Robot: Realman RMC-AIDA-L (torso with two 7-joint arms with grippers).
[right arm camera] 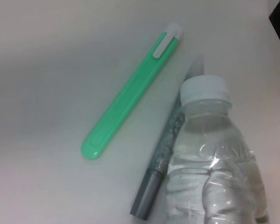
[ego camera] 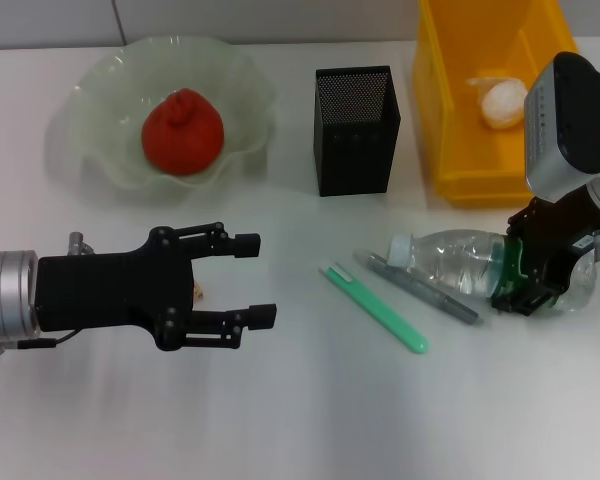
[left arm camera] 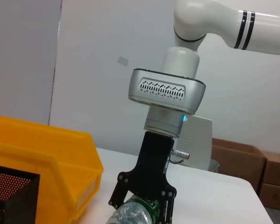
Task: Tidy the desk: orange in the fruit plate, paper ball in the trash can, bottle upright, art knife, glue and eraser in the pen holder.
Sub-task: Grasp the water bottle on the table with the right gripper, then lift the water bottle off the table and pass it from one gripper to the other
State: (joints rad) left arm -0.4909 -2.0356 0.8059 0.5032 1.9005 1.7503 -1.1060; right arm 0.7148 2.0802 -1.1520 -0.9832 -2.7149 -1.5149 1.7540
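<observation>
Clear plastic, the bottle (ego camera: 460,262) lies on its side, long axis running from its white cap at 9 o'clock to its base at 3 o'clock. The right gripper (ego camera: 521,285) grips its labelled body from above. The left gripper (ego camera: 252,279), spread open and empty, hovers well apart towards 9 o'clock.

Left gripper (ego camera: 264,280): black linkage fingers, silver cylindrical wrist, thin cable. Right gripper (left arm camera: 141,205): black, under a silver vented housing; white arm with dark rings.
</observation>
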